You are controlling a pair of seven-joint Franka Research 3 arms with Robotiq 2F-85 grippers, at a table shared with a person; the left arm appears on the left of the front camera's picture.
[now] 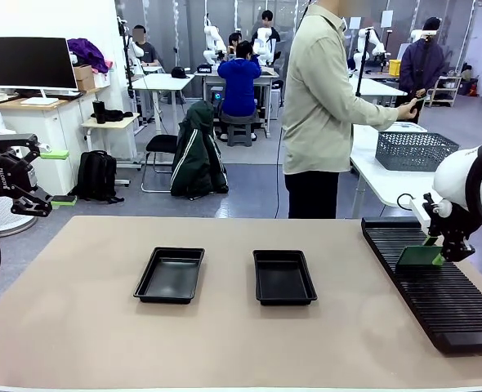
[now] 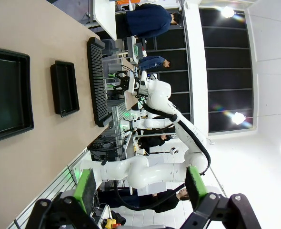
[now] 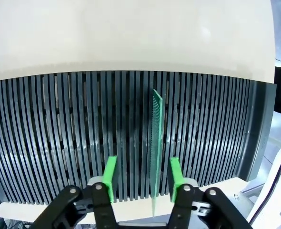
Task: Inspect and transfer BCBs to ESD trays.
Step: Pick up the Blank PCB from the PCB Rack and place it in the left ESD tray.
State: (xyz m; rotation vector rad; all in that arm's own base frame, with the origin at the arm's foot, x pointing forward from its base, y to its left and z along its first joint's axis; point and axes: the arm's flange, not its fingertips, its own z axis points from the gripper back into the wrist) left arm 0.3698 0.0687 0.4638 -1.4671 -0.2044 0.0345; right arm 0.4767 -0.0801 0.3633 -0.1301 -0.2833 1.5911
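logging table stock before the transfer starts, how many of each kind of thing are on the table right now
ESD trays: 2, both empty
BCB: 1, standing on edge in the rack
slotted rack: 1
total: 4

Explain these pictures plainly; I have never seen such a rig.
Two white robot arms share a tan table with a person standing at the far side. The front view looks across it: two empty black ESD trays and, at right, a slotted rack. The other pictures come from a camera on each wrist. The left end effector is open, holding nothing. The right end effector brackets a BCB with its green pads: a thin green board standing on edge in the rack. Gaps show, so it is not gripped yet.
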